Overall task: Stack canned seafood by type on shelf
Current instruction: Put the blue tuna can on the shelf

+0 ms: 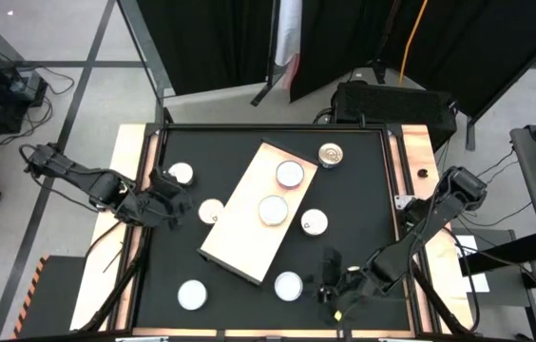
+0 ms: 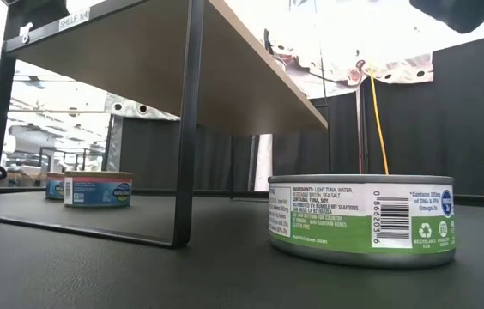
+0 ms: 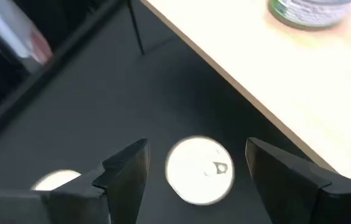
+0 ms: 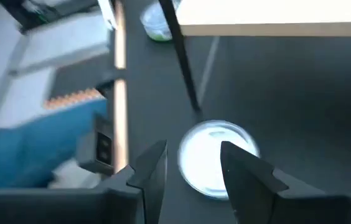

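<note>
The shelf is a long pale beige board lying slantwise mid-table; in the low view it stands raised on thin black legs. Two silver-lidded tins sit on it. Other tins lie on the black tabletop, and a golden-brown-topped one lies near the far edge. My left gripper is open, its fingers on either side of a silver-lidded tin beside the shelf's left long edge. My right gripper is open just short of a tin near the front edge.
More tins lie at the far left, front left and right of the shelf. A green-labelled tin stands close in the low view, with blue-labelled ones behind. A shelf leg stands near the right gripper's tin.
</note>
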Robot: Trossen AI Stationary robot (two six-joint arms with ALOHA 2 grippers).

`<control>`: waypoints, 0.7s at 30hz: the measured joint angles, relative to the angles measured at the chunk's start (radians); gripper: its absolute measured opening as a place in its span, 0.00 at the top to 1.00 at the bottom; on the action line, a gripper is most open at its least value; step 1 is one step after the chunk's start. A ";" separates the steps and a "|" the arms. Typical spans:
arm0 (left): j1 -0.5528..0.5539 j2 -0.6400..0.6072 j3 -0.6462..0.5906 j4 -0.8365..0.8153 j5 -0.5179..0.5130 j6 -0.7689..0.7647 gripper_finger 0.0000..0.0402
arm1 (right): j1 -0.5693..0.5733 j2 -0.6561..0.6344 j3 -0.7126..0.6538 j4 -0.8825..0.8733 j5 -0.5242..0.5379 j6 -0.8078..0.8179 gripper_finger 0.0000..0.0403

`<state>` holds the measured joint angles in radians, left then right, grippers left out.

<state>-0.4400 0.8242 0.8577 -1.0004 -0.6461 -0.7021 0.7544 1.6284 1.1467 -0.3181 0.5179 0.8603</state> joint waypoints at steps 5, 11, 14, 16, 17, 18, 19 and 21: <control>-0.001 0.000 0.000 0.033 -0.063 0.000 0.33 | 0.000 0.062 0.163 -0.334 -0.001 -0.006 0.64; -0.001 0.001 0.000 0.093 -0.127 0.001 0.33 | -0.017 0.086 0.231 -0.765 0.008 0.000 0.64; -0.001 0.007 0.000 0.105 -0.166 0.000 0.33 | -0.045 0.071 0.231 -0.928 0.020 -0.050 0.64; -0.001 0.014 0.000 0.110 -0.188 0.000 0.33 | -0.074 0.046 0.230 -0.986 0.036 -0.110 0.64; -0.001 0.020 0.000 0.120 -0.203 0.000 0.33 | -0.093 0.029 0.227 -0.987 0.040 -0.157 0.64; -0.001 0.028 0.000 0.133 -0.220 0.001 0.33 | -0.113 0.005 0.216 -0.983 0.041 -0.199 0.64; -0.001 0.036 0.000 0.145 -0.236 0.001 0.33 | -0.135 -0.019 0.203 -0.969 0.038 -0.235 0.64; -0.001 0.052 0.000 0.158 -0.275 0.001 0.33 | -0.184 -0.077 0.166 -0.924 0.026 -0.302 0.64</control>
<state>-0.4408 0.8759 0.8577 -0.8425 -0.9208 -0.7015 0.5704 1.5515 1.3123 -1.2425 0.5442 0.5581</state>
